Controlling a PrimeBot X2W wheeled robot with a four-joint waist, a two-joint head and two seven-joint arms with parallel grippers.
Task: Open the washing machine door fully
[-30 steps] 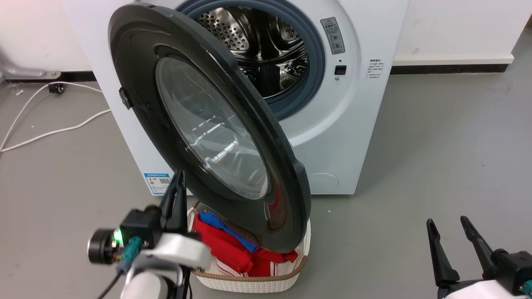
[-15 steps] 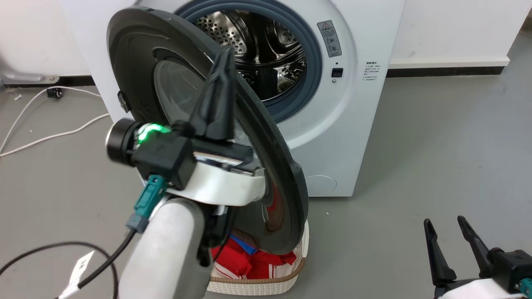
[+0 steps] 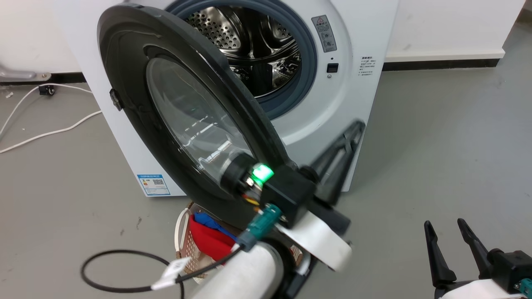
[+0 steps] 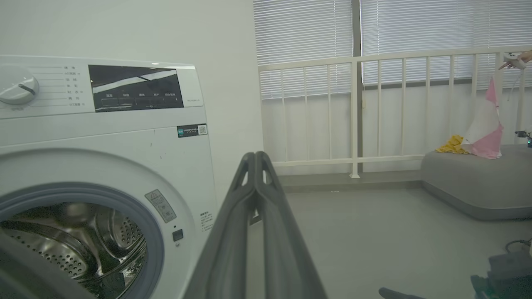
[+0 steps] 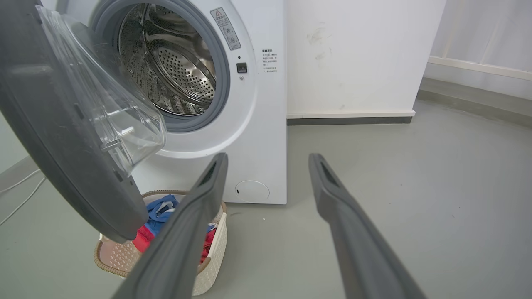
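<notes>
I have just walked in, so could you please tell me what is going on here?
The robot is working on opening the washing machine door. The door stands partly swung out from the washing machine, baring the steel drum, but it is not fully open. The left tool, shut on nothing, is raised just past the door's lower edge; whether the arm touches the door cannot be told. The right tool is open, low and apart. A laundry basket of clothes sits under the door.
</notes>
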